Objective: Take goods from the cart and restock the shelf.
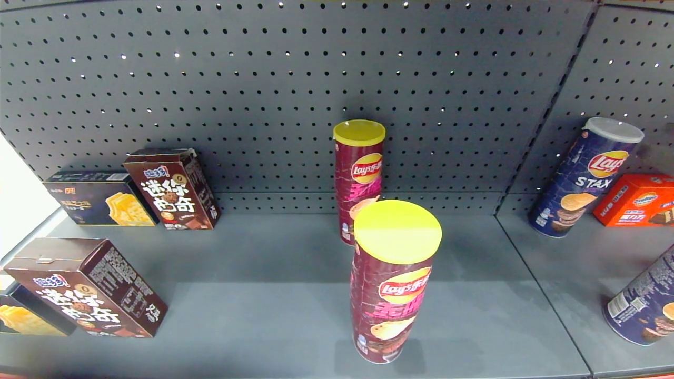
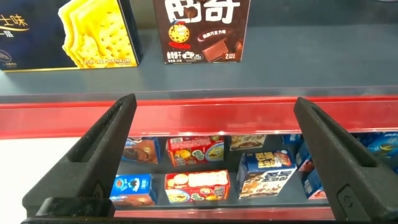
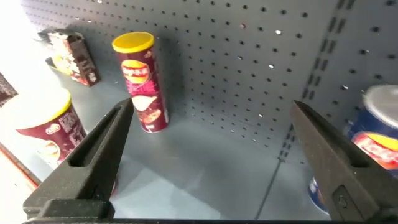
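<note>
Two maroon chip cans with yellow lids stand upright on the grey shelf point(image 1: 253, 295), one at the front point(image 1: 392, 284) and one behind it against the pegboard point(image 1: 358, 176). In the right wrist view the rear can point(image 3: 142, 84) and the front can point(image 3: 53, 127) show past my right gripper point(image 3: 211, 162), which is open and holds nothing above the shelf. My left gripper point(image 2: 214, 158) is open and empty in front of the red shelf edge point(image 2: 205, 115), facing a brown cookie box point(image 2: 202, 31) and a dark cracker box point(image 2: 68, 34).
Brown cookie boxes point(image 1: 174, 187) point(image 1: 89, 287) and dark cracker boxes point(image 1: 100, 200) fill the shelf's left. Blue chip cans point(image 1: 584, 176) point(image 1: 645, 305) and an orange box point(image 1: 637, 200) stand in the right bay. A lower shelf holds several snack boxes point(image 2: 196, 186). Bare room lies between the boxes and the cans.
</note>
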